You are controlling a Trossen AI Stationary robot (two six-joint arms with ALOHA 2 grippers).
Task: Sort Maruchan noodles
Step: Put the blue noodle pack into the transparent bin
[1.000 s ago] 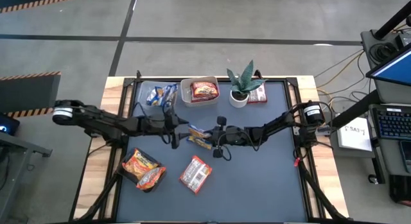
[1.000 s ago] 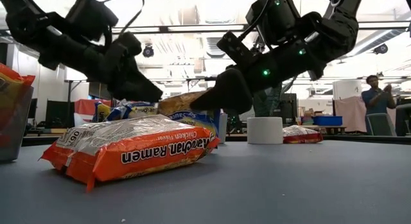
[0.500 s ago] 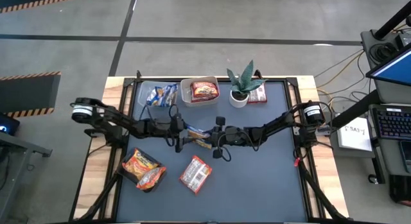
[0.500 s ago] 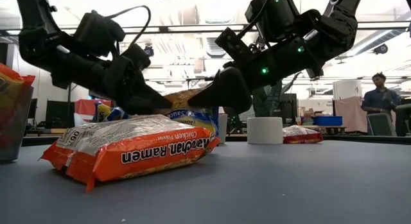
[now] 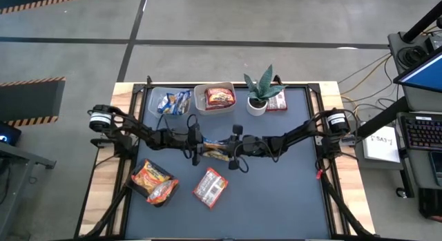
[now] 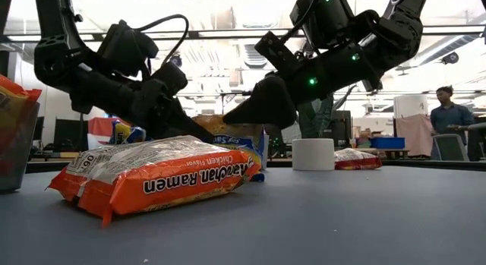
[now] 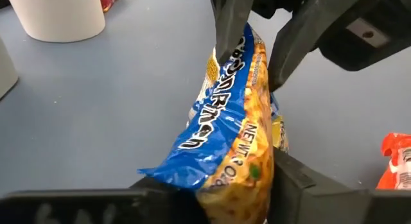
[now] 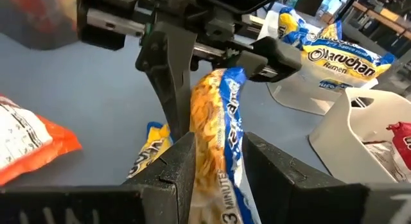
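A blue-yellow Maruchan packet (image 5: 214,145) hangs between my two grippers at the middle of the dark pad, edge up. My left gripper (image 5: 199,145) is shut on its left end and my right gripper (image 5: 230,146) on its right end. The left wrist view (image 7: 237,134) and the right wrist view (image 8: 215,115) both show it. Orange packets (image 5: 155,182) and a red-and-white packet (image 5: 209,187) lie nearer the front. My left gripper pinches the packet's left end (image 7: 239,179) between its two fingers, one on each flat face. The fingers come level from the table's left, along the packet. The packet stands on edge above the pad. My right gripper pinches the packet's right end (image 8: 217,161) between its two fingers, one on each flat face. The fingers come level from the table's right, along the packet, and stand opposite the left gripper's fingers (image 8: 172,95).
At the back stand a clear tub with blue-yellow packets (image 5: 170,101), a tub with red packets (image 5: 216,97), a potted plant (image 5: 259,96) and a red packet (image 5: 277,101). A person (image 6: 446,124) stands in the room beyond the table.
My left gripper has gone toward the table's right and a little down, up to the packet that my right gripper holds, and its fingers now stand around the packet's left end. My right gripper and the packet have stayed about where they were.
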